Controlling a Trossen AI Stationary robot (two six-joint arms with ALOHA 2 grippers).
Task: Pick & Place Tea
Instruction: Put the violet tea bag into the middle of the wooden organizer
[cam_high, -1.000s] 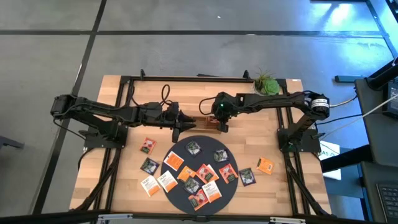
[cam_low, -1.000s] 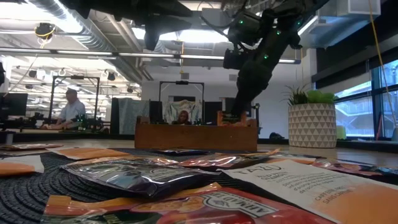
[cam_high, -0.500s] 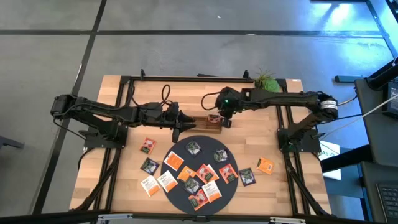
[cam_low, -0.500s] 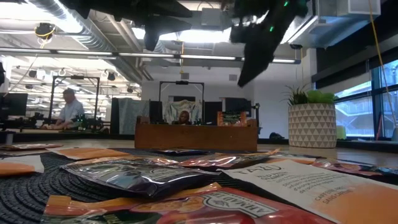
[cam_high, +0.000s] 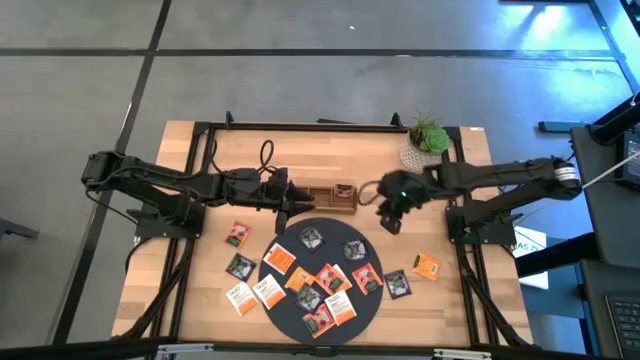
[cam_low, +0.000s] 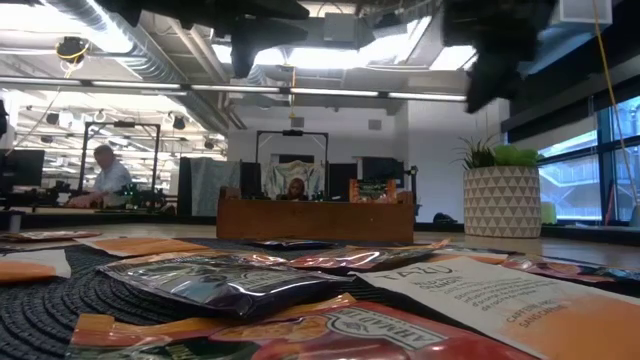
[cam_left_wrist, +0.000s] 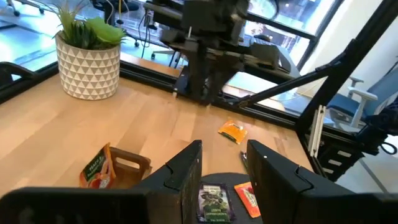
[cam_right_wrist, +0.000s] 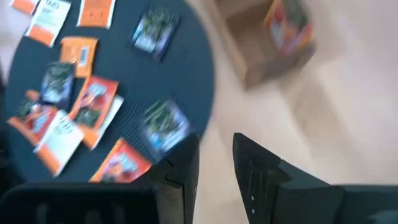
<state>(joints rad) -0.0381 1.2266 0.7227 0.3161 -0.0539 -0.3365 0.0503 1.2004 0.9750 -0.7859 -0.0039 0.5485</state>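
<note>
Wooden tray is my landmark, sitting just behind the dark round mat near the table's middle. I see the left gripper hovering at the tray's left end, at the mat's near-tray edge; in its wrist view its two fingers stand parted with nothing between them, a dark sachet lying on the mat below.

One orange sachet stands upright in the tray's right compartment; the left wrist view shows it leaning against the tray wall. I cannot tell what the other compartments hold.

The rest of the tea lies flat on the tray's mat side. Several sachets, orange, red, black and white with orange, are spread over the mat. Left of the mat, on bare wood, I count a red one, a black one and a pale orange one. Right of the mat lie a black one and an orange one.

The right gripper hangs just off the tray's right end, clear of the mat. Its wrist view shows its fingers apart with bare wood in the gap, pinching nothing.

A potted plant stands behind and right of the tray.
</note>
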